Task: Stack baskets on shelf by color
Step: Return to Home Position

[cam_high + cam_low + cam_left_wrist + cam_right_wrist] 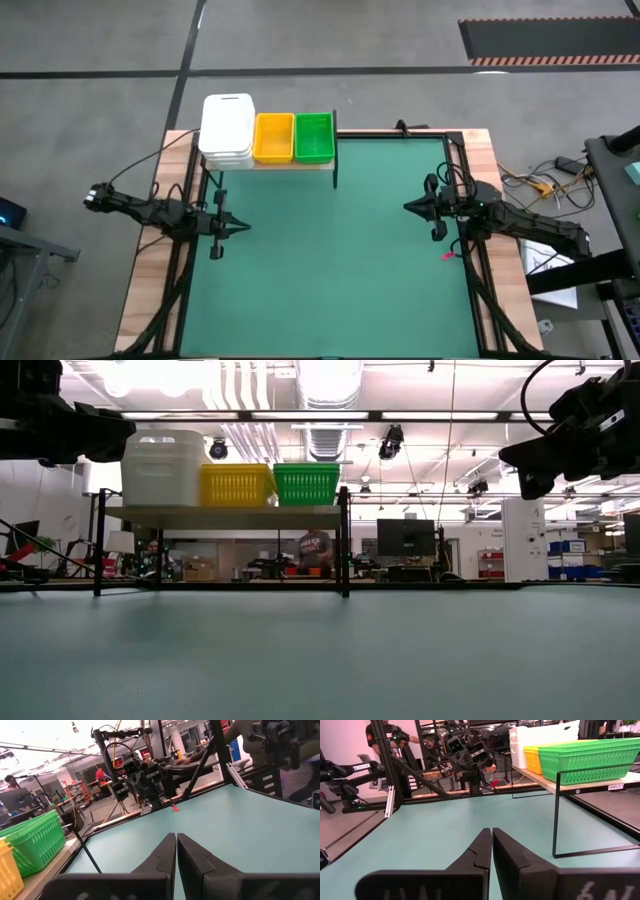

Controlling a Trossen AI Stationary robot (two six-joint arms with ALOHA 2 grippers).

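Observation:
The baskets stand in three stacks side by side on the wooden shelf (270, 165) at the table's far left: white (228, 130), yellow (273, 137) and green (313, 137). They also show in the low view: white (162, 468), yellow (236, 485), green (305, 484). My left gripper (247, 227) is shut and empty over the mat's left edge (176, 851). My right gripper (408, 206) is shut and empty over the mat's right side (491, 845).
The green mat (330, 260) covers the table. The shelf stands on thin black posts (556, 815). A small red thing (449, 254) lies by the right arm's base. A person (314, 546) sits in the room beyond the table.

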